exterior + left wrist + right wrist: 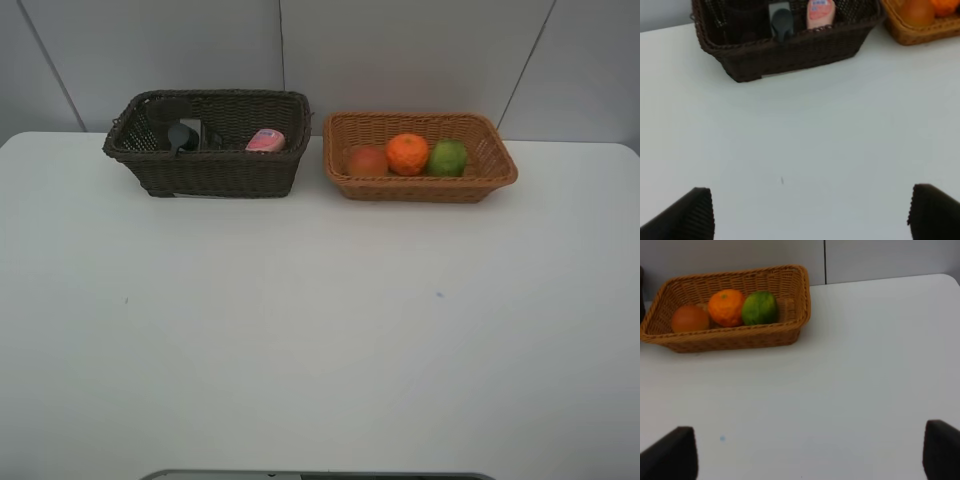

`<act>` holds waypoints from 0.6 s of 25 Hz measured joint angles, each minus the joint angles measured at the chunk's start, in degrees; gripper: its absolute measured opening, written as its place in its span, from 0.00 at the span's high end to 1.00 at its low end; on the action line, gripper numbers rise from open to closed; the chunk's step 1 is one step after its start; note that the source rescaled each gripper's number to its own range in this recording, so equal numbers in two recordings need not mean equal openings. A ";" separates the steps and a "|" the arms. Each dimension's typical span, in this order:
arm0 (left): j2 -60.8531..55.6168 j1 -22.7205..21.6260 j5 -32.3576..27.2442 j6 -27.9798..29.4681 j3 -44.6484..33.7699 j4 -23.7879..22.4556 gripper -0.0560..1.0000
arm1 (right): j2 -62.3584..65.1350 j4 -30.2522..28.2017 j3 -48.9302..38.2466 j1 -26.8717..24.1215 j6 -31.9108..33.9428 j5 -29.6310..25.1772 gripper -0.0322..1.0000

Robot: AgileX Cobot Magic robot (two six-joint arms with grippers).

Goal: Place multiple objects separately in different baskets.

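At upper frame, both baskets are holding all visible objects; left gripper (810, 212) and right gripper (810, 452) are wide open, empty; sorting appears complete.

Pink squeeze bottle (819, 13) label print: blurred, seemingly unreadable.

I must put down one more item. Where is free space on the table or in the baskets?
The white table in front of both baskets is bare. The tan basket has room right of the lime. The dark basket is crowded left, freer in the middle.
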State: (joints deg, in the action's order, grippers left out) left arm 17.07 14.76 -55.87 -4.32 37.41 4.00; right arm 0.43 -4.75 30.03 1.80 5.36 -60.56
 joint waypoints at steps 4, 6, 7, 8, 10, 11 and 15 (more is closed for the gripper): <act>-6.80 0.00 -2.65 -0.73 -4.40 3.73 0.00 | 0.00 0.00 0.00 0.00 0.00 0.00 0.00; -9.33 0.00 -3.44 -0.86 -5.91 4.44 0.00 | 0.00 0.00 0.00 0.00 0.00 0.00 0.00; -10.42 0.00 -3.55 -0.86 -6.64 4.54 0.00 | 0.00 0.00 0.00 0.00 0.00 0.00 0.00; -11.32 0.00 -3.70 -0.86 -7.38 4.66 0.00 | 0.00 0.00 0.00 0.00 0.00 0.00 0.00; -12.37 0.00 -4.12 -0.86 -8.32 4.93 0.00 | 0.00 0.00 0.00 0.00 0.00 0.00 0.00; -12.64 0.00 -4.19 -0.86 -8.51 5.07 0.00 | 0.00 0.00 0.00 0.00 0.00 0.00 0.00; -12.77 0.00 -4.25 -0.86 -8.51 5.13 0.00 | 0.00 0.00 0.00 0.00 0.00 0.00 0.00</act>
State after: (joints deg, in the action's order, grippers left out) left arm 4.29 14.76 -60.12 -5.18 28.90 9.13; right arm 0.43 -4.75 30.03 1.80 5.36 -60.56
